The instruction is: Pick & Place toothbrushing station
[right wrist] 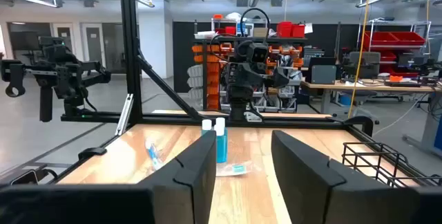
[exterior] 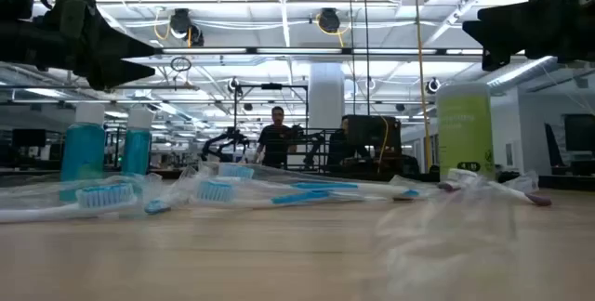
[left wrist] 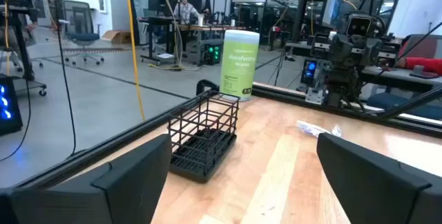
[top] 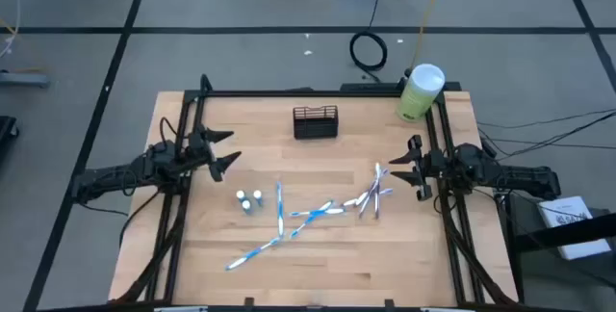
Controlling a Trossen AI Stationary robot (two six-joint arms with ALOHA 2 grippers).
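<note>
The surface [top: 318, 245] is a pale wooden board framed by dark rails, standing on a grey floor crossed by dark lines.

The basket [top: 316, 121], black wire mesh, stands upright near the middle of the far edge, with nothing touching it. A pale-green canister [top: 420, 92] with a white lid stands at the far right corner. Several toothbrushes [top: 289, 223] with blue and white handles lie scattered across the middle of the surface, some in clear wrappers; a separate cluster [top: 373, 195] lies nearer the right edge. Three small blue bottles [top: 249, 201] with white caps stand upright together left of centre.

The left end effector [top: 223, 152] hovers above the left side, fingers spread wide, holding nothing. The right end effector [top: 412, 168] hovers above the right side, just beside the right-hand cluster, fingers apart with a narrower gap and nothing between them.

The room beyond is an open workshop with bright ceiling lights, racks, benches and other robot rigs. A person [exterior: 277, 140] in dark clothing stands far back. A coiled black cable [top: 368, 50] lies on the floor behind the far edge.
</note>
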